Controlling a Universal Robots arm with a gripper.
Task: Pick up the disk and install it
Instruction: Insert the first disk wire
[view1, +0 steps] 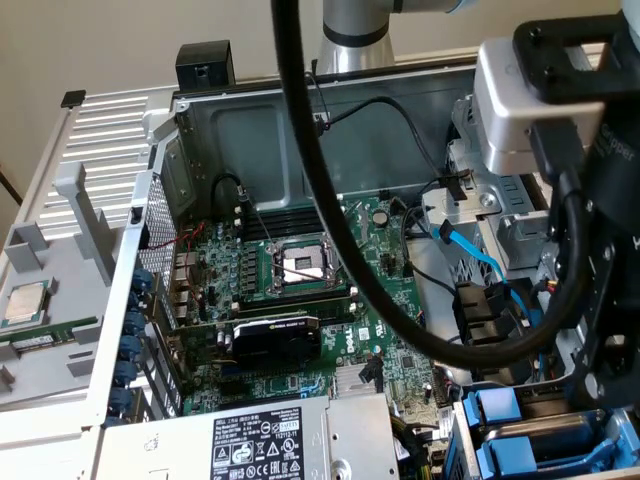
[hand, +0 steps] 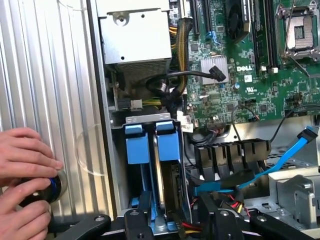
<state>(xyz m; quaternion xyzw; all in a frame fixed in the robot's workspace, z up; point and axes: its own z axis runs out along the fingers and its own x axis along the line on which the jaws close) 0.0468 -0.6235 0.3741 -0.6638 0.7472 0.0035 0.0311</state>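
Open PC case, mobo (view1: 300, 300) exposed. In ext. view the drive bay (hand: 145, 119) sits at 5 o'clock from the CPU socket (view1: 300, 262). Two blue-framed carriers stand on edge side by side in the bay. The disk (hand: 169, 150) looks like the one nearer the mobo, prob. down in its slot, since the bay takes drives edgewise. The other carrier (hand: 137, 147) is just beside it. The gripper (hand: 176, 212) hangs right over the disk, lined up w/ the slot; can't tell if the jaws clamp it or stand free. A person's hands (hand: 25, 175) rest on the ribbed side panel (hand: 50, 75), pinching a round black knob (hand: 52, 187).
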